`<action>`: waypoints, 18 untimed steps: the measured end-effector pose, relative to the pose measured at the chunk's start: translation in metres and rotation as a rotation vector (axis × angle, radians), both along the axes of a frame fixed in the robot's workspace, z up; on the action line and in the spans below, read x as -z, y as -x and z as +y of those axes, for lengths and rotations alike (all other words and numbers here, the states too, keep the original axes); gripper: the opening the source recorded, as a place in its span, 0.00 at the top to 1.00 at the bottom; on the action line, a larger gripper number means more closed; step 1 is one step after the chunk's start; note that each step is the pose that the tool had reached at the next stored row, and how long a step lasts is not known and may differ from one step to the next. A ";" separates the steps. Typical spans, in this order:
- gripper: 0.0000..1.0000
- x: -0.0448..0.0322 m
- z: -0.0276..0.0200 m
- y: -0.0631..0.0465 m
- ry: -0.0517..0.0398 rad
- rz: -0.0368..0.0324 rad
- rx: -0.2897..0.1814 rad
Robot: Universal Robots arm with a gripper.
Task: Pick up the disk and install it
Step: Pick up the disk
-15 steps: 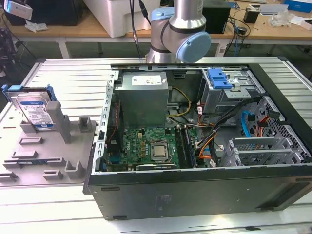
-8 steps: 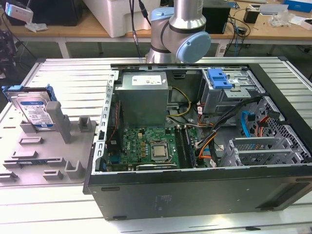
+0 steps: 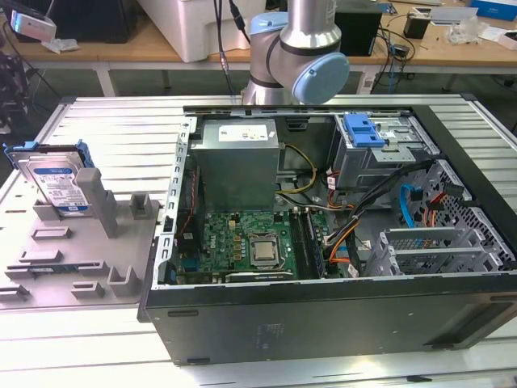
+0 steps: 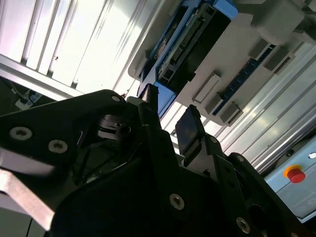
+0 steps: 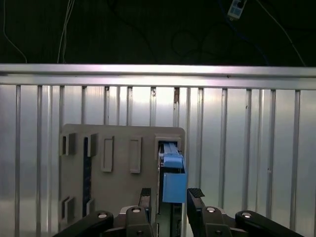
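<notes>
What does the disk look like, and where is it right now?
The disk is a flat silver metal hard drive with a white-and-blue label, framed by a blue plastic carrier rail. It stands on edge, leaning slightly, in a slot of the grey holder at the exterior view's left, outside the open computer case. The holder supports it. In the first wrist view the open end effector hangs by its blue edge, not gripping it.
</notes>
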State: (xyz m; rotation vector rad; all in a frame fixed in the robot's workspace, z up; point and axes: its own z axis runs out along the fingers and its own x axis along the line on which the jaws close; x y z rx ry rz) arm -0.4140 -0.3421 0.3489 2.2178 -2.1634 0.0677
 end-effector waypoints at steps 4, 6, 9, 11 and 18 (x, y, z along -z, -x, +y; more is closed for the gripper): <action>0.58 0.0009 0.0002 0.001 -0.0056 -0.0002 0.001; 0.56 0.0012 0.0001 0.001 -0.0101 -0.0001 0.002; 0.50 0.0020 0.0001 0.001 -0.0126 -0.0002 0.003; 0.50 0.0034 0.0000 0.001 -0.0128 -0.0001 0.003; 0.50 0.0107 0.0001 0.003 -0.0128 -0.0001 0.005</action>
